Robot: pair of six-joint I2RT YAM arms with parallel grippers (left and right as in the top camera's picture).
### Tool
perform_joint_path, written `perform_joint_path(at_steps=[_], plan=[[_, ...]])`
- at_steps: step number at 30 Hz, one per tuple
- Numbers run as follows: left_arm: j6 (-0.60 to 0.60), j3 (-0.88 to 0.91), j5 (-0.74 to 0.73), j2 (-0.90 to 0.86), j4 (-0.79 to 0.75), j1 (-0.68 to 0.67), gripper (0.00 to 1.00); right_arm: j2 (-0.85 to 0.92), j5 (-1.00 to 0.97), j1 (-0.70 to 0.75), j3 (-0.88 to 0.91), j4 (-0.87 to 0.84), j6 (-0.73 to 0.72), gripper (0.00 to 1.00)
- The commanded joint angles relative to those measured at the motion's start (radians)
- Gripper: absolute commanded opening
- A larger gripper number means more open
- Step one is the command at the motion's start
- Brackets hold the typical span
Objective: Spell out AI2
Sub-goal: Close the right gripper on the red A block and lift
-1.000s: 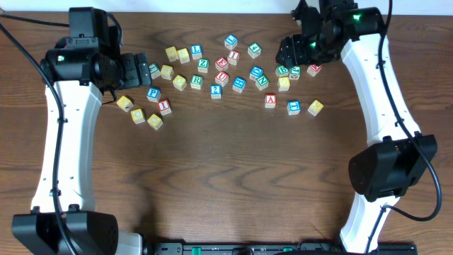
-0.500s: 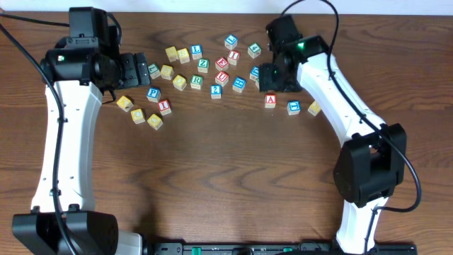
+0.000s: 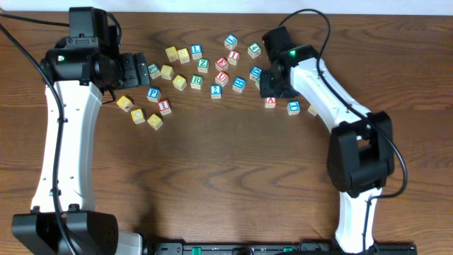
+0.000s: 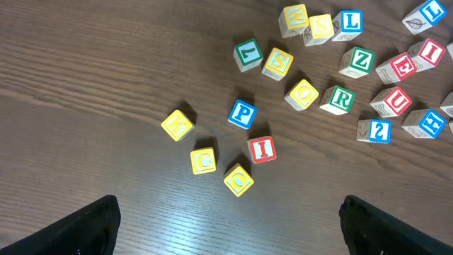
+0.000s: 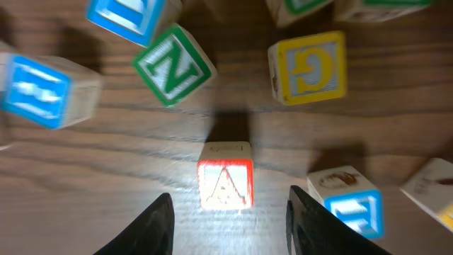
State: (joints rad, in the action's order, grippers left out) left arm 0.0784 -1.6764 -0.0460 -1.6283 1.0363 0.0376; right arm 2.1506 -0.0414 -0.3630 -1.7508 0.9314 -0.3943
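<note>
1. Red on its top face, the A block (image 5: 226, 185) lay on the bench (image 3: 226, 177) near the far edge, right of the middle. It sat at the near fringe of the scattered letters and touched none of them.
2. The right tool (image 5: 230, 198) hung over it, released, with one finger on each side and neither touching. I judged the straddle was meant to take the A squarely, clear of the N block (image 5: 173, 65) and G block (image 5: 308, 64) beyond it.
3. The left tool (image 4: 228, 212) was also spread and held nothing. It hung high over the heap's left end, likely to keep out of the right arm's way, with a red I block (image 4: 262, 149) and the blue 2 block (image 4: 374, 131) in its view.
4. No letter stood in a row toward the near edge, so the word was not begun. A looked to be the first pick.
5. The wrist view was blurred, so I judged an off-centre close might twist the block.
</note>
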Motion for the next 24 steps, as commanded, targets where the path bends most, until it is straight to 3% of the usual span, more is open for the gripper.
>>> perform_joint_path(at_steps=[1,12,24], plan=[[0.005,-0.024,0.010,-0.005,0.002,0.003,0.97,0.043,-0.011,0.006,0.006,-0.009,-0.009,0.47],[0.005,-0.022,0.010,-0.005,0.002,0.003,0.97,0.124,0.018,0.013,0.006,-0.053,0.011,0.44],[0.005,-0.022,0.010,-0.005,0.002,0.003,0.97,0.132,0.018,0.012,0.000,-0.056,0.018,0.26]])
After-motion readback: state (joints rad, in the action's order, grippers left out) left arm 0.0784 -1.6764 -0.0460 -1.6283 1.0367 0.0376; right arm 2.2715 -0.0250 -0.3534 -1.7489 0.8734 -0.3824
